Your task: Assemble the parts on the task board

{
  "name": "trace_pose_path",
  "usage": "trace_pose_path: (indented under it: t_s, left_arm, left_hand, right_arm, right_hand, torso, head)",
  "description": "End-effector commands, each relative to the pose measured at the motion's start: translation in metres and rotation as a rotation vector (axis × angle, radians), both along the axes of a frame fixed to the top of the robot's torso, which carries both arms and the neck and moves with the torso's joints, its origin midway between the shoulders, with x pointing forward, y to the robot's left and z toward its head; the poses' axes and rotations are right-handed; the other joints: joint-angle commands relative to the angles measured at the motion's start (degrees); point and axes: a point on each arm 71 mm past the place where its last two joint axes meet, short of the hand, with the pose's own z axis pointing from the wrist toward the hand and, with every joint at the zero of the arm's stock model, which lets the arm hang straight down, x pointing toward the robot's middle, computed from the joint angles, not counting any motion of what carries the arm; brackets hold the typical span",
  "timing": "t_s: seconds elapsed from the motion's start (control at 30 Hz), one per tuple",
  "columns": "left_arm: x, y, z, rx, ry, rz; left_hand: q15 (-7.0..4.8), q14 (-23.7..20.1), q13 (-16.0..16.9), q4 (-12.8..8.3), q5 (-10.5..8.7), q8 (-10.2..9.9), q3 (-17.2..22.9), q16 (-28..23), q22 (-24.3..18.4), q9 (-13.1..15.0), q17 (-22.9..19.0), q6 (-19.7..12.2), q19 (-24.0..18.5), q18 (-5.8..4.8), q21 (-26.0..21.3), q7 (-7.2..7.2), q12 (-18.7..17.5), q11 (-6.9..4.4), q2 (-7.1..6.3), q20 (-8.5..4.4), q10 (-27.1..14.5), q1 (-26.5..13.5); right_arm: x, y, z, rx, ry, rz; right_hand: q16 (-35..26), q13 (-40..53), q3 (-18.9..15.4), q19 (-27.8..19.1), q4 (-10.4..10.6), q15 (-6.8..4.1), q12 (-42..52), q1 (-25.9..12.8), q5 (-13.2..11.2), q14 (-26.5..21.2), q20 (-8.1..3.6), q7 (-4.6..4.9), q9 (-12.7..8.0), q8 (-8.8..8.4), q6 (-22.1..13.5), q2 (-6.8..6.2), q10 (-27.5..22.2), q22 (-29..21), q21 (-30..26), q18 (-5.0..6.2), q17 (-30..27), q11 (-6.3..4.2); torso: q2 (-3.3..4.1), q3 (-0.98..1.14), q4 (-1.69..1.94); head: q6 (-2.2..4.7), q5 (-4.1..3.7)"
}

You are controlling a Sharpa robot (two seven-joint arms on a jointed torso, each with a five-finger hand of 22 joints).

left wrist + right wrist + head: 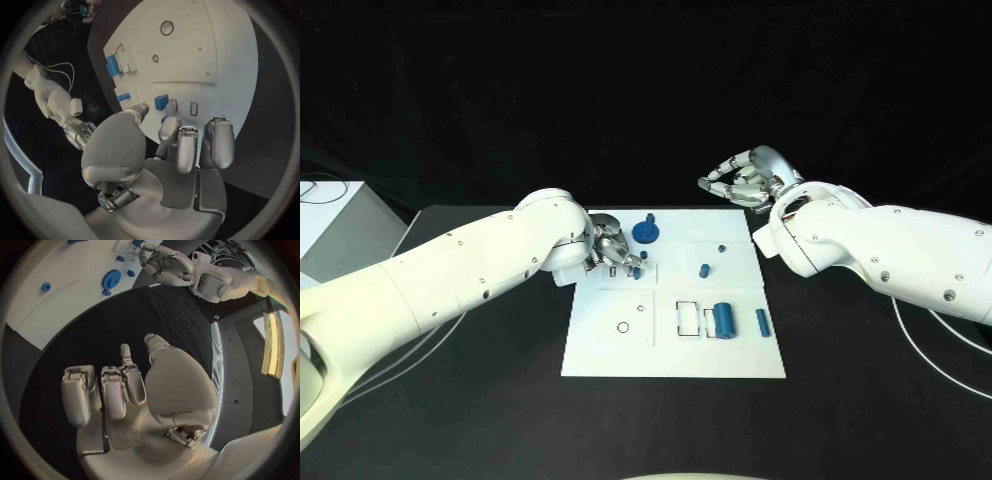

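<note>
Black table (473,400), matte, under a dark room with black backdrop behind. White box (332,225) at the table's left edge. White board (610,355) lying flat mid-table, long side running away from the robot.

On the board: blue gear (646,232) near the far edge; small blue peg (705,268) and a smaller blue stud (721,246) toward the far right corner; blue cylinder (724,320) and slimmer blue pin (762,321) side by side near the right edge, beside a rectangular outline (689,319). Ring mark (625,326) left of that outline.

Left hand (615,255) low over the board's far left part, fingers (179,147) bent above a small blue block (161,102); cannot tell whether anything is pinched. Right hand (750,180) raised beyond the board's far right corner, past the table's far edge, fingers (112,395) curled in, nothing in them.
</note>
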Motion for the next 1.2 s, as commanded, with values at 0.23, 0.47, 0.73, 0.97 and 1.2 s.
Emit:
trace_pose_path:
  t_s: [0.23, 0.47, 0.73, 0.97, 1.2]
  left_arm:
    - [0.0005, -0.0034, -0.0008, 0.013, 0.014, -0.019]
    - [0.0010, -0.0054, -0.0024, 0.014, 0.020, -0.021]
    - [0.0019, -0.0059, -0.0042, 0.016, 0.028, -0.021]
    - [0.0025, -0.0069, -0.0055, 0.016, 0.034, -0.021]
    - [0.0024, -0.0073, -0.0067, 0.013, 0.043, -0.023]
  left_hand:
    - [-0.36, 5.8, -0.1, -0.2, 0.17, 0.4, -0.1, 0.2, 0.1, 0.6, 15.1, -0.6, 0.2, -0.47, 0.2, -0.09, -0.2, -0.26, 0.55, -0.39, -0.3, 0.7]
    - [-0.36, 5.8, -0.1, -0.3, 0.23, 0.5, 0.1, 0.2, 0.1, 0.9, 15.1, -0.8, 0.2, -0.47, 0.2, -0.08, -0.3, -0.26, 0.73, -0.39, -0.4, 1.3]
    - [-0.37, 5.8, -0.1, -0.3, 0.26, 0.6, 0.5, 0.2, 0.1, 1.5, 15.1, -1.0, 0.1, -0.47, 0.2, -0.11, -0.3, -0.28, 1.14, -0.39, -0.5, 2.4]
    - [-0.40, 5.8, -0.1, -0.3, 0.27, 0.6, 1.0, 0.2, 0.1, 1.9, 15.1, -1.1, 0.1, -0.46, 0.2, -0.15, -0.2, -0.32, 1.45, -0.40, -0.5, 3.3]
    - [-0.51, 5.8, -0.2, -0.6, 0.24, 0.6, 2.9, 0.2, 0.2, 2.9, 15.1, -1.3, 0.1, -0.46, 0.2, -0.29, -0.3, -0.45, 2.03, -0.46, -0.7, 5.7]
  right_arm:
    - [-0.0003, 0.0032, -0.0001, -0.013, 0.004, 0.021]
    - [-0.0004, 0.0047, -0.0003, -0.014, 0.007, 0.024]
    - [-0.0006, 0.0058, -0.0003, -0.014, 0.008, 0.027]
    - [-0.0008, 0.0068, -0.0004, -0.014, 0.009, 0.030]
    - [-0.0007, 0.0070, -0.0006, -0.015, 0.011, 0.030]
  right_hand:
    - [0.2, 6.7, 0.0, 4.7, 0.0, -0.16, -0.2, 0.4, 0.2, 6.1, -0.40, -0.05, 0.1, 0.05, -0.3, -0.32, -0.3, 13.0, -0.3, -0.93, 15.1, -0.06]
    - [0.2, 6.7, 0.0, 4.7, 0.1, -0.13, -0.2, 0.2, 0.4, 6.1, -0.37, -0.03, 0.2, 0.06, -0.4, -0.27, -0.2, 12.9, -0.3, -0.92, 15.1, -0.03]
    - [0.2, 6.7, 0.0, 4.6, 0.1, -0.13, -0.2, 0.2, 0.4, 6.1, -0.36, -0.02, 0.2, 0.06, -0.5, -0.25, -0.3, 12.9, -0.4, -0.90, 15.1, -0.03]
    - [0.2, 6.7, 0.0, 4.6, 0.1, -0.12, -0.2, 0.2, 0.4, 6.1, -0.36, -0.02, 0.3, 0.07, -0.5, -0.20, -0.2, 12.9, -0.4, -0.91, 15.1, -0.02]
    - [0.2, 6.7, 0.0, 4.6, 0.1, -0.12, -0.2, 0.2, 0.4, 6.1, -0.36, -0.02, 0.3, 0.07, -0.5, -0.20, -0.2, 12.9, -0.4, -0.91, 15.1, -0.02]
  torso:
    - [-0.01, 0.05, 0.08]
    - [0.01, 0.08, 0.01]
    - [-0.01, 0.08, 0.08]
    - [0.01, 0.13, 0.02]
    - [0.01, 0.15, 0.06]
  head:
    - [-0.38, -0.03]
    - [-0.51, -0.08]
    - [-0.73, -0.17]
    - [-0.89, -0.19]
    - [-1.05, -0.27]
